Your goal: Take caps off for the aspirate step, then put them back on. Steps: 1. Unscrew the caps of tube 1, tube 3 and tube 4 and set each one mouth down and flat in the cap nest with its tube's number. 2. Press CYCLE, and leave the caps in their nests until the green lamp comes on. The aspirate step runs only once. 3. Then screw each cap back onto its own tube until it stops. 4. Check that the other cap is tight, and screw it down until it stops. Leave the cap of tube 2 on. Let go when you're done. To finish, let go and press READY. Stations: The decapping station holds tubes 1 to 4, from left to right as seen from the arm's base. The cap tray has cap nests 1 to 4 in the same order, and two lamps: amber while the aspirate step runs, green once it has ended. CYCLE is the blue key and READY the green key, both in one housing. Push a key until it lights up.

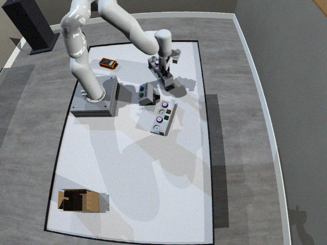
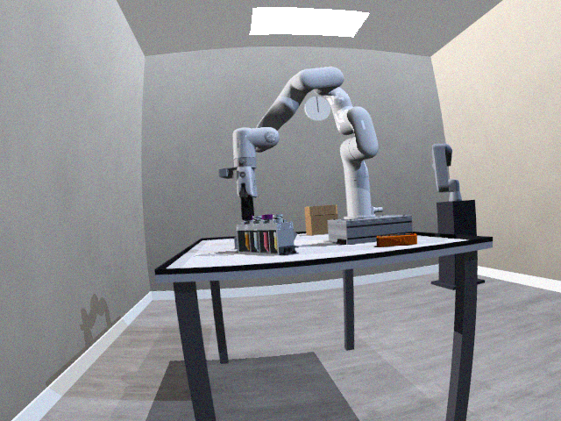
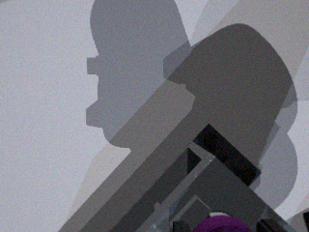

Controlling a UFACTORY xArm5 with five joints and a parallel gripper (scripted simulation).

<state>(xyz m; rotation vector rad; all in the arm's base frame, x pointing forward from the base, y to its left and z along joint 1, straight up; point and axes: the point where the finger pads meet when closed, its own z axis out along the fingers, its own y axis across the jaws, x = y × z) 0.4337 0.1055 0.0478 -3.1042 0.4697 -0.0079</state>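
The decapping station (image 1: 161,71) stands on the white mat, and also shows in the exterior view (image 2: 265,236). My gripper (image 1: 165,72) reaches straight down onto its end tube farthest from the orange device, tube 4, and is shut on that tube's purple cap (image 3: 222,225), which shows between my fingers at the bottom edge of the wrist view. Tube 2 carries a purple cap (image 1: 157,62). The cap tray (image 1: 163,116) holds purple caps in nest 1 (image 1: 165,104) and nest 3 (image 1: 159,119). Nest 2 and nest 4 are empty. The amber lamp (image 1: 168,111) and green lamp (image 1: 166,117) look dull.
The key housing (image 1: 145,94) with the blue key (image 1: 142,88) and green key (image 1: 141,94) stands between the arm's base and the tray. An orange device (image 1: 108,63) lies at the back. A cardboard box (image 1: 78,200) sits at the near left corner.
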